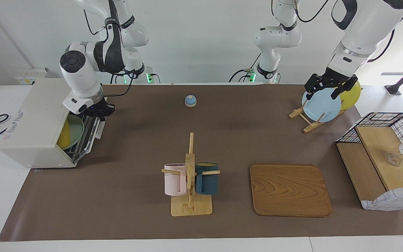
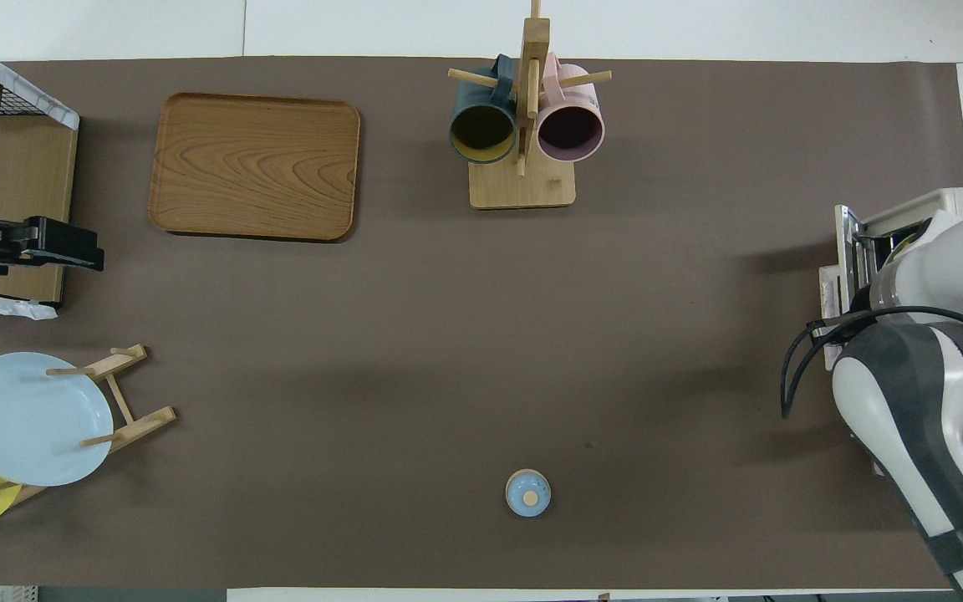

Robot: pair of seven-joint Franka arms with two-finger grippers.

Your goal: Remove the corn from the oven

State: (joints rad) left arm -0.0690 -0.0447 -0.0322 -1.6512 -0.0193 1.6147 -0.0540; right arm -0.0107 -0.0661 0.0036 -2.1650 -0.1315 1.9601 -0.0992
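The off-white oven (image 1: pixel 35 122) stands at the right arm's end of the table, its door (image 1: pixel 91 131) partly open. Inside, the yellow corn (image 1: pixel 64 134) lies on a pale green plate (image 1: pixel 76 130). My right gripper (image 1: pixel 100 109) hangs at the opening's corner nearest the robots, at the top edge of the partly open door and apart from the corn. In the overhead view the right arm covers the gripper, and only part of the oven (image 2: pixel 945 205) shows. My left gripper (image 1: pixel 323 91) is open and empty, held up near the plate rack (image 1: pixel 308 122). It also shows in the overhead view (image 2: pixel 72 251).
A blue plate (image 1: pixel 321 104) and a round yellow plate (image 1: pixel 351 95) stand in the rack. A wire-and-wood basket (image 1: pixel 380 164) sits at the left arm's end. A wooden tray (image 1: pixel 290 189), a mug tree (image 1: pixel 191 182) with two mugs and a small blue knob (image 1: pixel 190 100) stand mid-table.
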